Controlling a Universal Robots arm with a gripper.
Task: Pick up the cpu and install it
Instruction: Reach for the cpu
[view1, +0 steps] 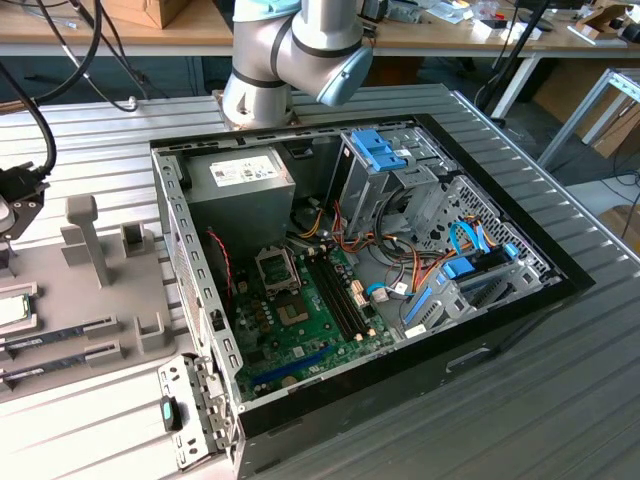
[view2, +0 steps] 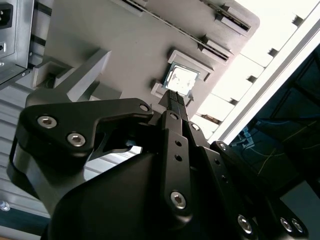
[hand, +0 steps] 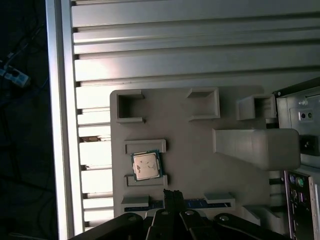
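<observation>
A: Exterior view first. Where is the cpu (view1: 10, 312)?
B: On the grey tray (view1: 120, 290) at the exterior view's left, well apart from the open case (view1: 480, 345). The socket (view1: 278, 268) inside the case looks bare, so I'd say nothing is installed yet.
A: And in the second wrist view?
B: The pincer (view2: 176, 96) points at the cpu (view2: 181, 80) and stops just short of it without touching. It is closed up and holds nothing.
A: Why the low walls (view2: 192, 60) round the chip?
B: My guess is that they keep it square in one known spot, silver face up, for a clean pick.
A: And the first wrist view?
B: The cpu (hand: 146, 165) lies flat between those walls (hand: 145, 146). The tray (hand: 200, 155) rests on the ribbed counter (hand: 175, 50). The pincer (hand: 173, 192) hangs over the tray near the cpu, drawn together and empty.
</observation>
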